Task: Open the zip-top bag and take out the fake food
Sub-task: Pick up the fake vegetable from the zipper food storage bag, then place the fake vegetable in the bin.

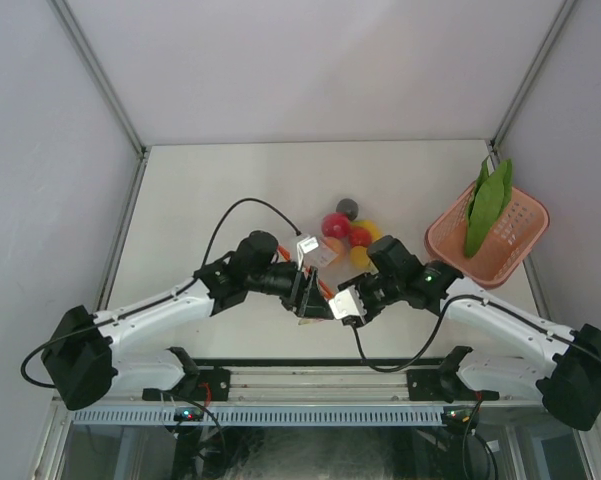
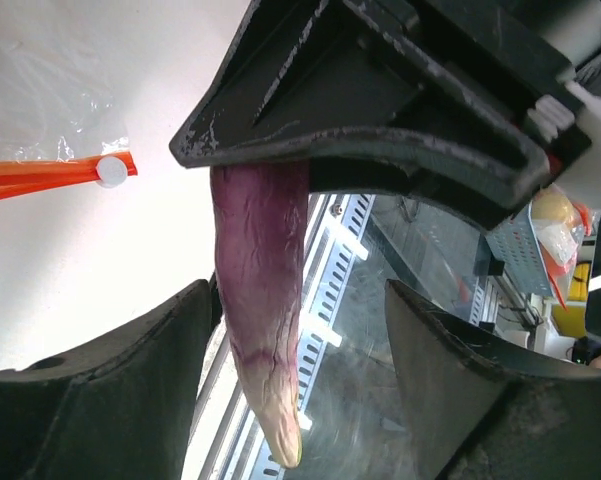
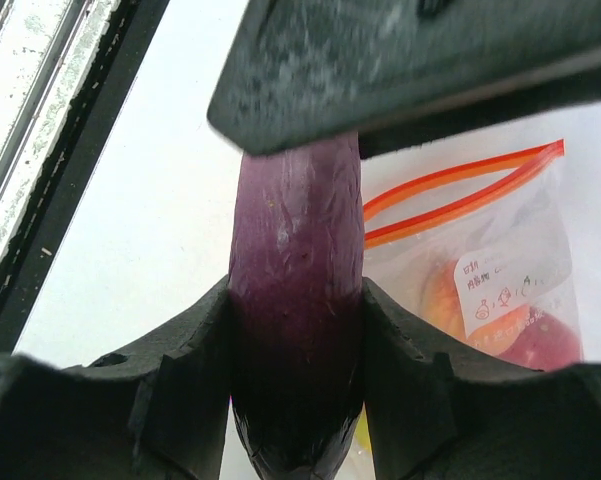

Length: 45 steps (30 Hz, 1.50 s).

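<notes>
We are clamping a purple toy vegetable (image 3: 295,220) tightly in our right hand (image 3: 295,300), while our left hand (image 2: 300,300) is standing open around its lower end. The zip-top bag (image 3: 480,270) is lying on the desk (image 1: 210,180) just beside them, holding reddish-orange fruit.

- The zip-top bag (image 3: 500,235) is showing clear, glossy, crinkled plastic.
- The purple fake food (image 3: 290,225) is looking matt and finely wrinkled.
- The right gripper (image 3: 296,300) is showing grainy, scuffed black plastic on its jaws.
</notes>
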Tool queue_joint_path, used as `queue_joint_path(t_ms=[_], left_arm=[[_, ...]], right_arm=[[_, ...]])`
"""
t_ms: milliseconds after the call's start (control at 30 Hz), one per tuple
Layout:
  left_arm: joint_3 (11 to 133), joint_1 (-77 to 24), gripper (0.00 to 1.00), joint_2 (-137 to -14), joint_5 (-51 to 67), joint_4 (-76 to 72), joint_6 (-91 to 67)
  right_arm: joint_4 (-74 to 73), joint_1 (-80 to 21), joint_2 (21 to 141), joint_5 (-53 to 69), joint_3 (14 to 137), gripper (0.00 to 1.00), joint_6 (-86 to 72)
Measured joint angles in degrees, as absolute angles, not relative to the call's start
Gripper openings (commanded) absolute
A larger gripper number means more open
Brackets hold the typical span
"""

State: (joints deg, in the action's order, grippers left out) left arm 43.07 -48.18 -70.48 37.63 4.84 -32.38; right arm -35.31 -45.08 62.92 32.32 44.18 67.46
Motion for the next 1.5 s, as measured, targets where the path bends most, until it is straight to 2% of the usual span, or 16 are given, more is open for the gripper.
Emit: queue_joint_path(t_ms=[167, 400, 667, 733, 867, 1100, 1500], left_arm=[[40.6, -47.46, 0.77, -65.47, 35.9, 4.29, -32.42], [37.93, -44.1, 0.8, -51.0, 30.3, 1.65, -32.32], [34.0, -42.26, 0.81, -42.28, 25.98, -5.19, -31.94], [31.66, -42.22, 0.85, -40.53, 24.08, -6.37, -31.97], [26.44, -42.13, 1.0, -35.35, 19.07, -8.91, -32.34], [16.29, -42.02, 1.0, -25.63, 10.9, -16.19, -34.74], [12.1, -42.0, 1.0, -26.65, 8.78, -19.38, -37.76]], right_arm=[[-37.47, -42.54, 61.14, 35.11, 44.21, 0.06, 68.07], [-41.71, -36.88, 57.74, 41.6, 44.69, 0.06, 69.78], [-44.49, -26.48, 54.35, 48.62, 47.29, 0.06, 67.96], [-44.62, -23.27, 53.47, 50.37, 48.31, 0.06, 66.26], [-44.6, -15.64, 52.1, 54.13, 50.98, 0.06, 61.08], [-42.78, -1.41, 50.02, 62.63, 52.14, 0.07, 50.72], [-28.34, 17.47, 47.33, 67.48, 49.63, 0.08, 28.88]])
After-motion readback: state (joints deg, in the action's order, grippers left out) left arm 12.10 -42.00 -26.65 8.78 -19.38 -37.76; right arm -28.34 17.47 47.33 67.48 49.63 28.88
